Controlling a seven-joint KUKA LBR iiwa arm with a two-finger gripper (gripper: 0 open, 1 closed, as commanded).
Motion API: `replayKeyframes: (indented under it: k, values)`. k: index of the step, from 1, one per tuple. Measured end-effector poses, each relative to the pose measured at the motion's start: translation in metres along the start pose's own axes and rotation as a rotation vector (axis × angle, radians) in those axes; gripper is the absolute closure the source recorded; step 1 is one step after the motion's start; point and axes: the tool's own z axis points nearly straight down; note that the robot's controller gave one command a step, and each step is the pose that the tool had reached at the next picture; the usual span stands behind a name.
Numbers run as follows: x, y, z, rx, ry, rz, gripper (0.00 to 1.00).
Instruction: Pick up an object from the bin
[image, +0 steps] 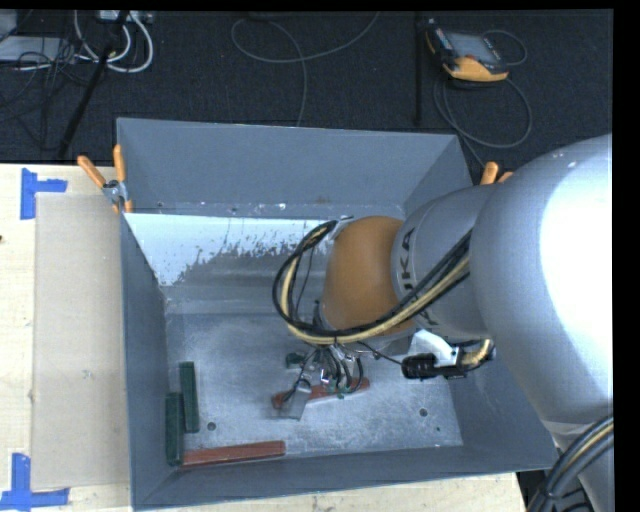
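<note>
where the gripper (297, 397) sits low at the middle of the grey metal bin's (300, 170) floor, beside a small reddish-brown piece (347, 388), its jaw opening cannot be told.

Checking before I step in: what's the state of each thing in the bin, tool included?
tool: low over the middle of the floor.
red-brown piece: on the floor, partly hidden beneath the tool.
red-brown bar: flat along the front wall.
green bars: flat beside the left wall.
</note>
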Motion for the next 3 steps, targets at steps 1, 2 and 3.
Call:
replayKeyframes:
  k: [1, 2, 3]
  values:
    - [0.0004, -0.0809, -0.0006, 0.002, -0.003, -0.066, 0.00]
    - [-0.0005, -0.0767, -0.0029, -0.001, -0.007, -0.071, 1.00]
    - [0.0007, -0.0764, -0.0007, -0.002, -0.005, -0.072, 0.00]
